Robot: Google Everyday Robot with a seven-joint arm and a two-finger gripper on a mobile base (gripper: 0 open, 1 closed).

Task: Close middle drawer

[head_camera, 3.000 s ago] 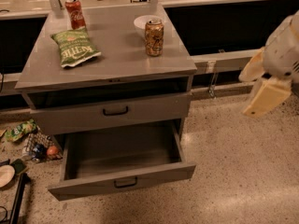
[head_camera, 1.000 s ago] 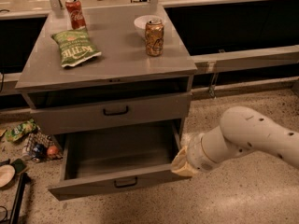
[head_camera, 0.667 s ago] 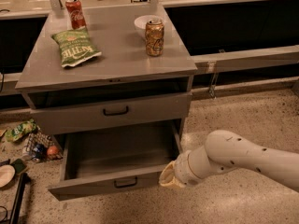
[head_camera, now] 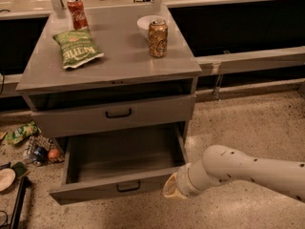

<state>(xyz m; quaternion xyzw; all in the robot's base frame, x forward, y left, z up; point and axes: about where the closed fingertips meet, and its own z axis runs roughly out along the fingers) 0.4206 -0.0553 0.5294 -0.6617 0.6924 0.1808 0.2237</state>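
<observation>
Middle drawer (head_camera: 121, 159) is pulled way out, low by the floor. The gripper (head_camera: 171, 187) sits at the right end of its front and looks like it's touching. Can't tell if it's open or closed, but it's not gripping anything I can see. I'd push flat and straight in, nearer the handle (head_camera: 127, 186) than the corner, so it doesn't rack. Writing: the chip bag (head_camera: 77, 48) says "Kettle", the red can (head_camera: 77, 13) looks Coke-ish, and the gold can (head_camera: 157, 38) is unreadable.
</observation>
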